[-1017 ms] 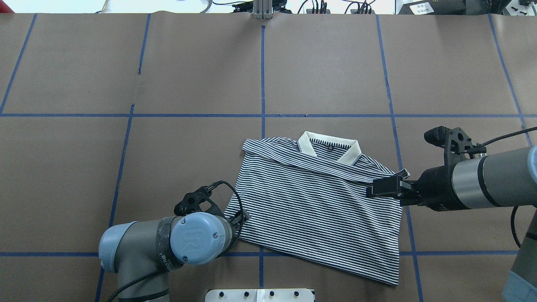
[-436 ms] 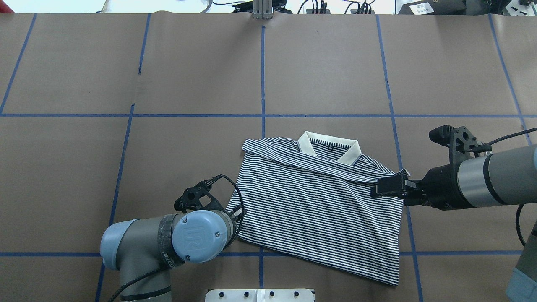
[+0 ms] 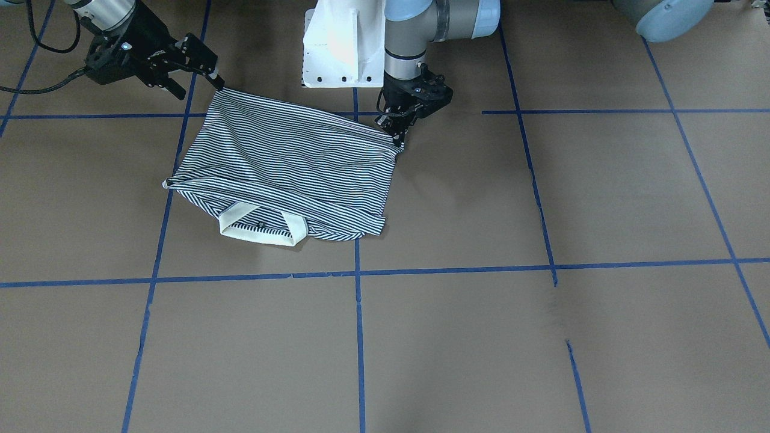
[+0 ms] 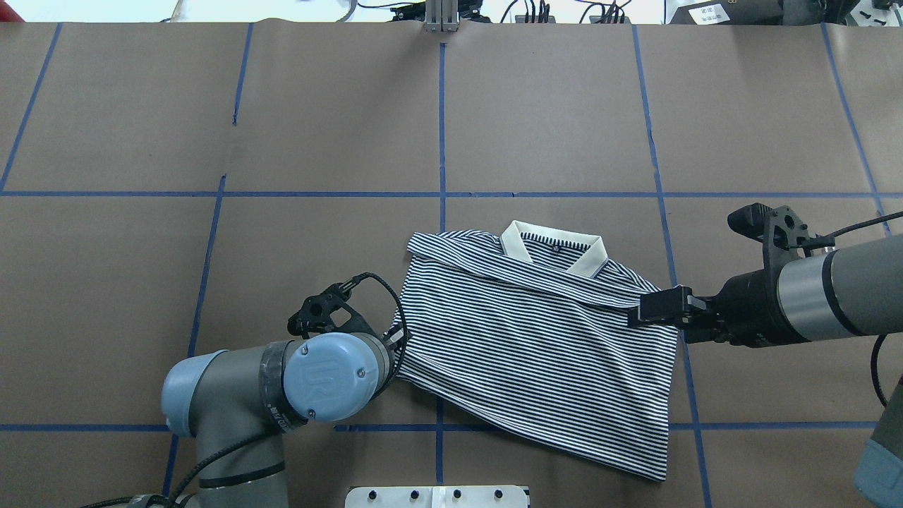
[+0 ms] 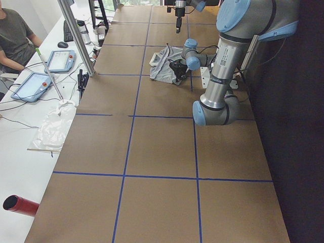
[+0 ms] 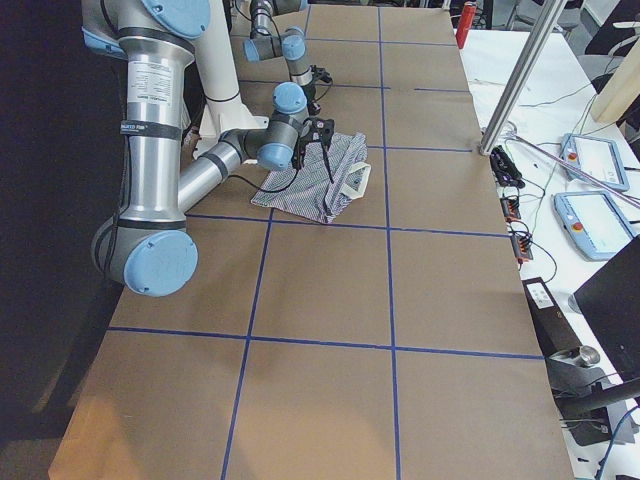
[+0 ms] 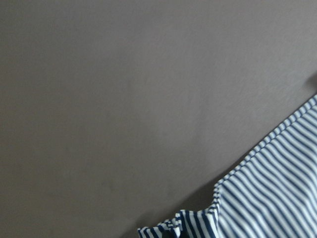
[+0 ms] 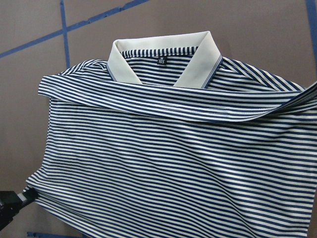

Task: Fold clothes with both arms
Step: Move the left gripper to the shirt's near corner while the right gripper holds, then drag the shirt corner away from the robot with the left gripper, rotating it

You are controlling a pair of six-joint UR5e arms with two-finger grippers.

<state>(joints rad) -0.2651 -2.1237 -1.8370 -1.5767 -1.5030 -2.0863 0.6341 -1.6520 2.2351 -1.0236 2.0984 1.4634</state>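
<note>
The striped polo shirt (image 4: 536, 346) lies partly folded on the brown table, its cream collar (image 4: 554, 247) at the far side. It also shows in the front view (image 3: 289, 162) and fills the right wrist view (image 8: 163, 163). My left gripper (image 4: 396, 340) is shut on the shirt's near left corner and holds it just off the table; the front view shows the pinch (image 3: 397, 133). My right gripper (image 4: 645, 310) is open above the shirt's right edge, as the front view shows (image 3: 212, 81). The left wrist view shows only bunched striped cloth (image 7: 277, 188) over bare table.
The table (image 4: 317, 127) is covered in brown paper with a blue tape grid. The white pedestal base (image 4: 437, 496) stands at the near edge, close behind the shirt. A side bench with tablets (image 5: 48, 71) and a seated person runs along the far side.
My left gripper has moved away from the base with the shirt's corner, drawing the near hem up. My right gripper has moved slightly to the right.
</note>
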